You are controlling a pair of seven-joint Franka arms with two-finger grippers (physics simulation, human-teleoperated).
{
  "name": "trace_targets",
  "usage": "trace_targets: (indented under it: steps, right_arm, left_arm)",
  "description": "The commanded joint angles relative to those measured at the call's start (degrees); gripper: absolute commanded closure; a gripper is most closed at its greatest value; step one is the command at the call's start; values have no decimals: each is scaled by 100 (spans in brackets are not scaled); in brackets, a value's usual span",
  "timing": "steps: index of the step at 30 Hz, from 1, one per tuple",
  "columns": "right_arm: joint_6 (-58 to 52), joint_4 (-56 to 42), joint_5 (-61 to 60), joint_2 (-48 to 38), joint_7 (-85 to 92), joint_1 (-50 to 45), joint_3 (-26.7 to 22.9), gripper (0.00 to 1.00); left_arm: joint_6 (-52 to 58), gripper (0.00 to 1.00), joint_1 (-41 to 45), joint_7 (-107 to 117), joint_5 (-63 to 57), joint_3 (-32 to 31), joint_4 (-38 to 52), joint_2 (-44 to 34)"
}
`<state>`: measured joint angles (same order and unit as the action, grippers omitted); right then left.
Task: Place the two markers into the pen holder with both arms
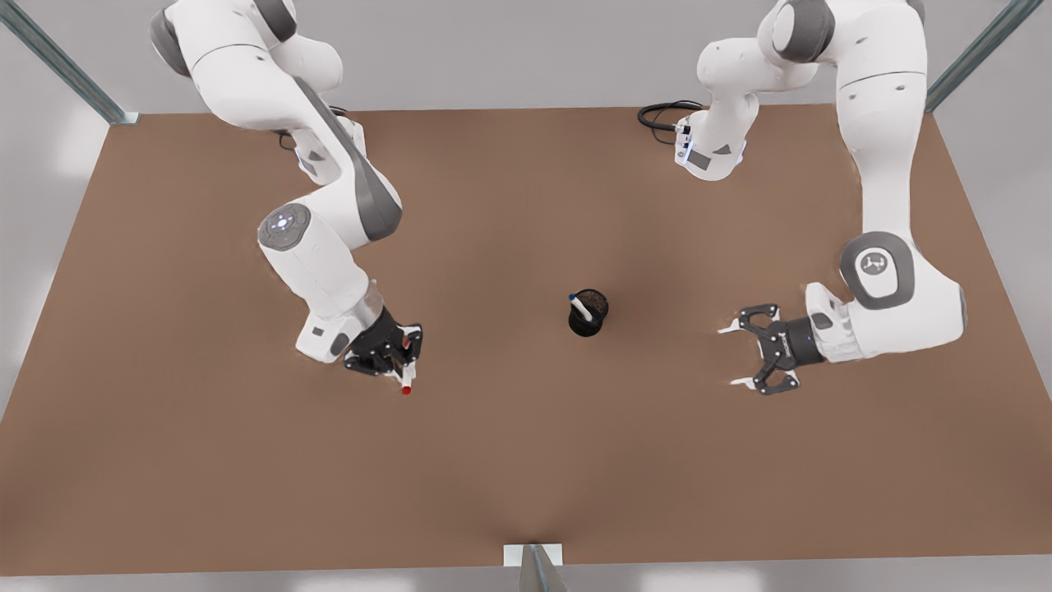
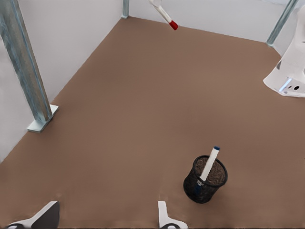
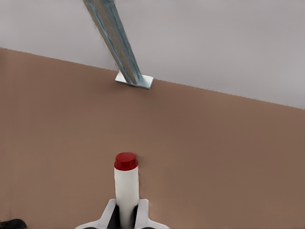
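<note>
Carrying the red marker (image 1: 406, 383) clamped in my right gripper (image 1: 393, 355), I should swing over the holder (image 1: 588, 313), tip it upright, clearing the blue marker (image 1: 581, 306); left gripper (image 1: 752, 349) waits beside the holder, jaws apart.

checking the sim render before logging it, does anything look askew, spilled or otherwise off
Nothing stands out. The blue-capped marker leans in the upright pen holder. The right gripper, at the front view's left, is shut on the red-capped marker. The left gripper, at the front view's right, is open and holds nothing.
</note>
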<state>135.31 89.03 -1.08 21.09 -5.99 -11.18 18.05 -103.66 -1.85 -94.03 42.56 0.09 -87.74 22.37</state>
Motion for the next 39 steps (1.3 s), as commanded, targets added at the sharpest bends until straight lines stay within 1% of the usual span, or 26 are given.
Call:
trace_targets:
  steps: [1,2,4,5,7,9,10,11,12,13,14,15,16,17,20,22,24,27,30,37,39]
  right_arm:
    - [1454,18,81,-18,-271,-280,208,79]
    - [1832,53,169,-18,-271,-446,322,79]
    - [2938,211,529,132,-263,-886,314,79]
    - [3325,220,618,158,-263,-1079,314,79]
    - [3651,212,959,184,-263,-1369,287,79]
    - [4608,212,1180,562,-254,-1606,208,79]
    - [4969,185,1329,791,-254,-1747,199,79]
    - [5207,46,1347,1010,-254,-2036,7,79]
    - [5444,-201,1338,1221,-254,-2616,-520,79]
    - [5778,-491,1303,1476,-254,-2995,-820,79]
    - [6042,-755,1294,1687,-254,-3092,-847,79]
    - [6121,-799,1294,1687,-254,-3241,-969,79]
    - [6209,-852,1294,1775,-254,-3461,-1224,79]
    - [6227,-861,1294,1810,-245,-3514,-1277,79]
    - [6236,-764,1303,1828,-236,-3541,-1286,79]
    - [6429,-720,1303,2012,-236,-3567,-1286,79]
    - [6517,-536,1321,2013,-210,-3585,-1286,79]
    - [6614,-123,1321,1828,-201,-3593,-1286,79]
    - [6622,554,1347,1424,-192,-3532,-1286,79]
    - [6622,932,1628,1415,-113,-3418,-1286,79]
    - [6622,1082,1620,1590,-113,-3514,-1286,79]
  left_arm:
    - [1611,0,-97,6588,-2865,18,784,-39]
    - [1647,0,44,7714,-3938,-9,1004,-232]
    - [1612,0,132,9208,-4133,18,970,-838]
    - [1665,0,158,9280,-4221,18,934,-945]
    - [1647,0,167,9499,-4282,18,934,-901]
    - [1445,0,404,9823,-4748,9,943,-682]
    - [1138,0,396,10071,-4792,18,960,-488]
    - [1049,0,378,10097,-4775,27,960,-391]
    - [1049,0,395,10167,-4783,27,969,-400]
    - [1049,0,404,10563,-4783,18,969,-409]
    - [1049,0,404,10554,-4783,18,969,-409]
    - [1049,0,404,10554,-4775,18,969,-409]
    - [1040,0,404,10519,-4783,9,978,-409]
    - [1040,0,413,10519,-4783,9,978,-409]
    - [1040,0,439,10519,-4775,9,978,-391]
    - [1040,0,448,10554,-4766,9,969,-391]
    - [1040,0,457,10563,-4757,9,969,-400]
    - [1040,0,536,10554,-4775,9,969,-400]
    - [1040,0,624,10563,-4783,9,969,-400]
    - [1040,0,633,10572,-4757,9,960,-391]
    - [1040,0,650,10572,-4757,9,960,-391]
